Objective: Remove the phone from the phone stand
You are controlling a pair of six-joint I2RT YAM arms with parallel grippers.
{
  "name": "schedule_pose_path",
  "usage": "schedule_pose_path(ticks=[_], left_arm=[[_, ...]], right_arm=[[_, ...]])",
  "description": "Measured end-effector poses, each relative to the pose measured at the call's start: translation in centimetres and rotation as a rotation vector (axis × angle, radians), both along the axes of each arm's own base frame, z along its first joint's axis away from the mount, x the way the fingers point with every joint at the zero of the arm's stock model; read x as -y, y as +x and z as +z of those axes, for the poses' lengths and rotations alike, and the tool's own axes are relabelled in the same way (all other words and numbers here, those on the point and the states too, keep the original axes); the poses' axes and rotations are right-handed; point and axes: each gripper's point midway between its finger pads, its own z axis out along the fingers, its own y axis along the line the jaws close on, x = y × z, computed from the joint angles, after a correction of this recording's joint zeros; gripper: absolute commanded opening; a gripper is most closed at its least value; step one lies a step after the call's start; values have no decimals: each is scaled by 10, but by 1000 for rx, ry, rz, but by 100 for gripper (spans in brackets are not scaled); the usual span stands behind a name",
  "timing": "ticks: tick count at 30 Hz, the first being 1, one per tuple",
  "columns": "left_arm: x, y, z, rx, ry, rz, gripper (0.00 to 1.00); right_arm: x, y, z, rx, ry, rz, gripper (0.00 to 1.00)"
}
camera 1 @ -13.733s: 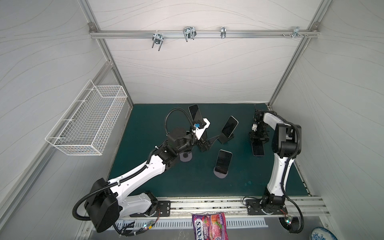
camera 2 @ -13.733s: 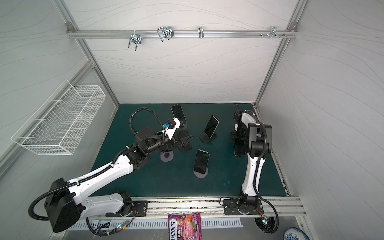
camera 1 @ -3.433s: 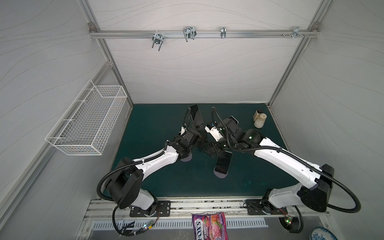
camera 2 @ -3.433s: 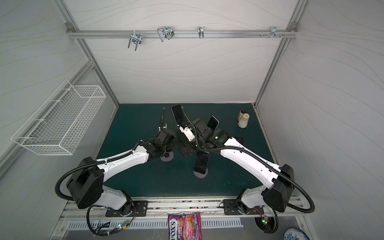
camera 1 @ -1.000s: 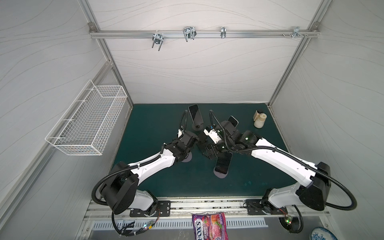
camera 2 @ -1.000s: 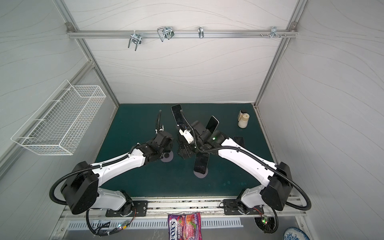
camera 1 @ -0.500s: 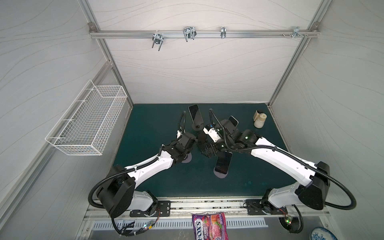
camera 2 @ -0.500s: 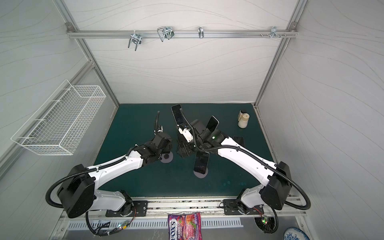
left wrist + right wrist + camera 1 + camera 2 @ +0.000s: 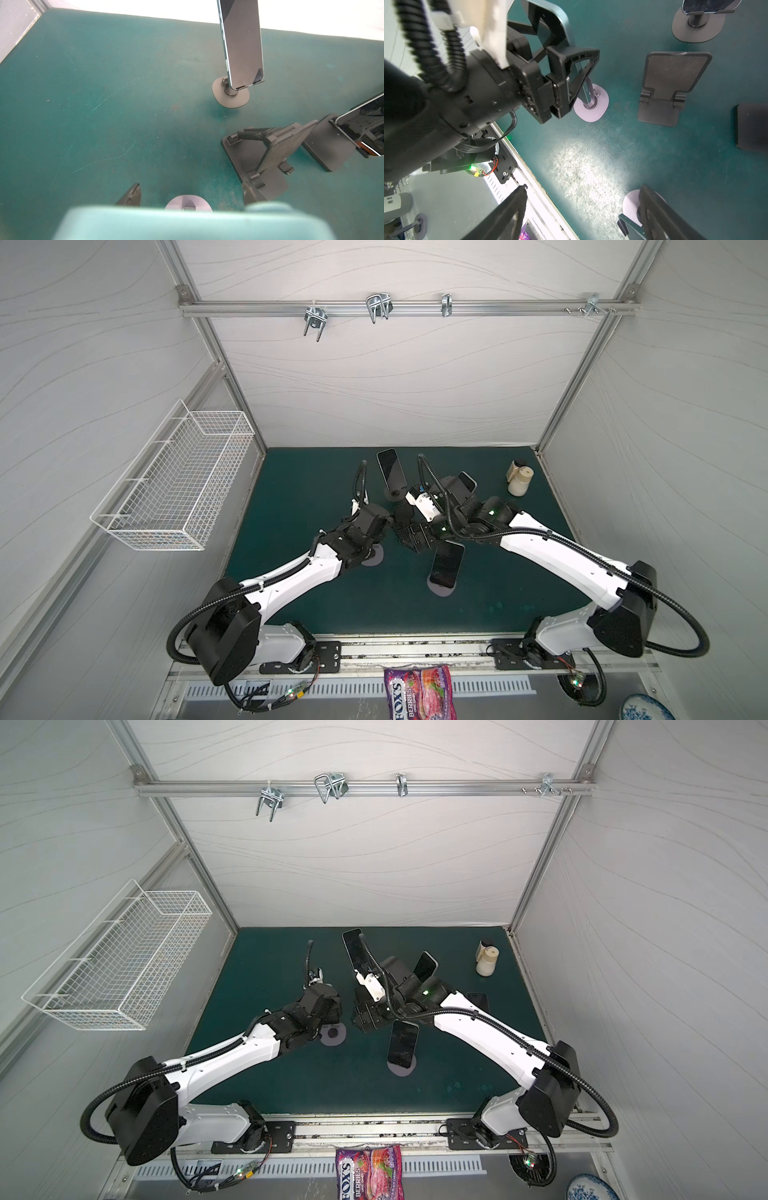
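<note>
The phone (image 9: 187, 223) stands with its long axis upright over the round lavender stand base (image 9: 591, 106). I have my left gripper (image 9: 191, 191) clenched across its short width, one finger on each long edge. I judge the way out is up along that axis. My right gripper (image 9: 584, 187) hangs just beside, fingers spread, empty.

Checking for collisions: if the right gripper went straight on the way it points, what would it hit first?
Likely the green mat between the right gripper's open fingers; a phone on its lilac-based stand sits beside one finger, depth unclear.
</note>
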Motion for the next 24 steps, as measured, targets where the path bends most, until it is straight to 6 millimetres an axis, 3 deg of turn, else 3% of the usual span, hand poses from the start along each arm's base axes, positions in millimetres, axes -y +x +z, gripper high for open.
schedule_pose_path(ticks=[9, 24], left_arm=[[-2, -2, 17, 38, -31, -1, 63], [-1, -6, 18, 29, -35, -18, 62]], right_arm=[[0, 1, 0, -4, 2, -6, 85], [-3, 6, 15, 18, 28, -12, 84]])
